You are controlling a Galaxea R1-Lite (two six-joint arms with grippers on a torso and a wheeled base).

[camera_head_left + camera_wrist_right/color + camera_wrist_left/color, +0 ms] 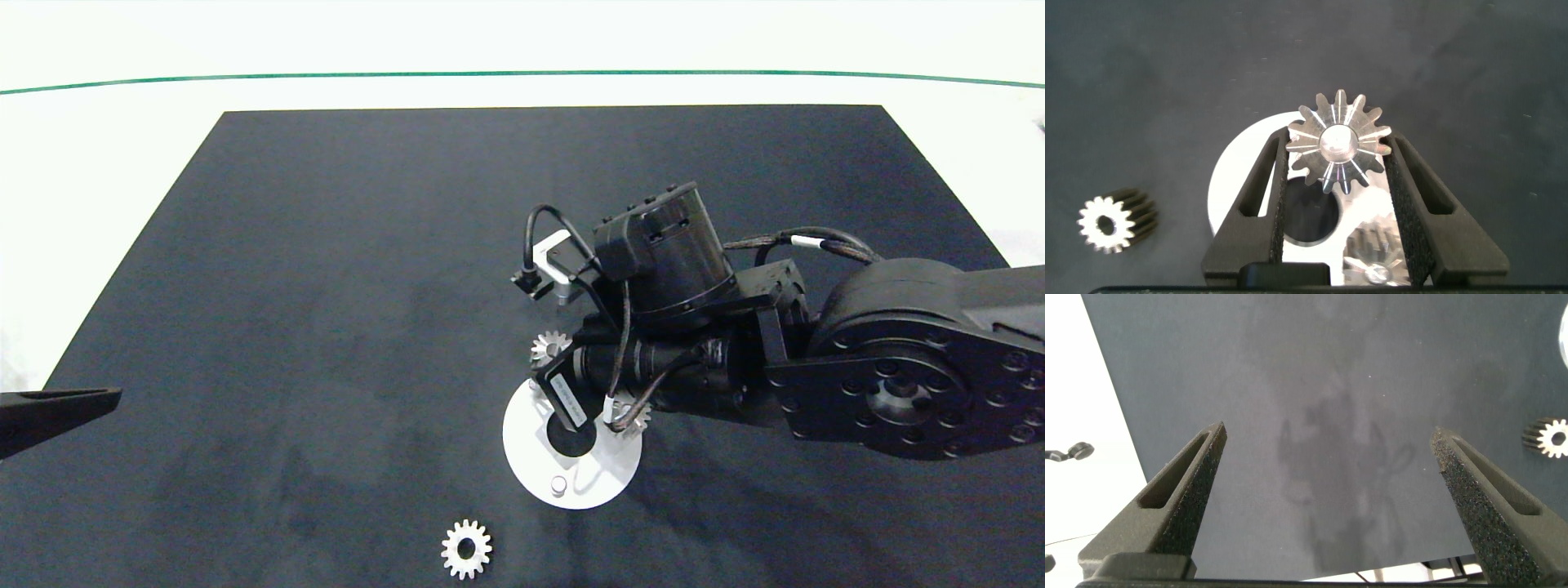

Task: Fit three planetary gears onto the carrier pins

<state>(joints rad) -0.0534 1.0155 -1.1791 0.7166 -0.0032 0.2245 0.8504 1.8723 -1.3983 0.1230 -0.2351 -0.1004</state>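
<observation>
right claw [1339,175] clenched on a gear [1337,147] held up above the white disc [531,457] — next, line it up with a free pin and lower it on. left claw [1331,469] released, idle, well apart.

A white table [122,147] carries a large dark rectangular mat [326,286]. On the mat lie a flat white round disc [531,457] and, apart from it, a small silver toothed gear [466,549].
</observation>
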